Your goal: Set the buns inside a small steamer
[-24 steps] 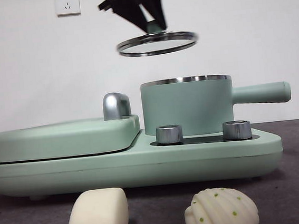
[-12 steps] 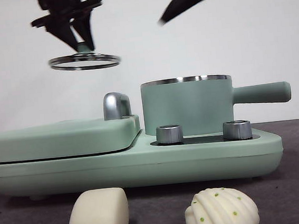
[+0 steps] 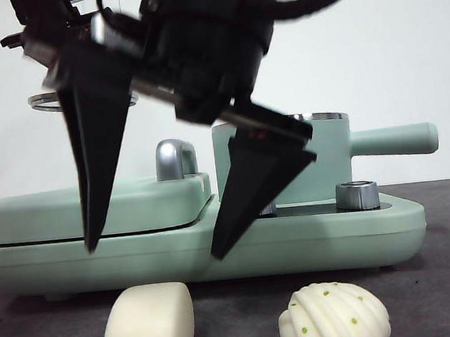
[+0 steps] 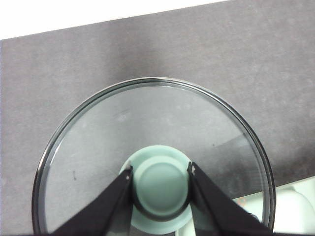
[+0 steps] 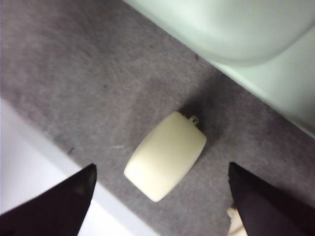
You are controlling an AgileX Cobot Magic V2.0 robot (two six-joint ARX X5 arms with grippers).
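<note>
The smooth oblong bun (image 3: 147,327) and the ribbed bun with green dots (image 3: 333,317) lie on the grey table in front of the appliance. The small steamer (image 3: 324,163) stands uncovered on the appliance's right side, handle pointing right. My right gripper (image 3: 157,247) is open, large and dark, hanging just above the smooth bun; in the right wrist view the gripper (image 5: 162,165) has the smooth bun (image 5: 166,156) between its spread jaws, apart from both. My left gripper (image 4: 161,168) is shut on the lid's green knob (image 4: 161,184) and holds the lid (image 3: 43,101) high above the grill plate.
The flat mint-green lidded grill plate (image 3: 93,209) with a steel handle (image 3: 175,159) takes up the appliance's left side. Steel dials (image 3: 357,196) sit on the base (image 3: 351,232) in front of the pot. The table's near edge (image 5: 29,162) lies close beside the smooth bun.
The left gripper has carried the lid from above the pot to the left, over the grill plate. The right gripper has come down into view, open, over the smooth bun.
</note>
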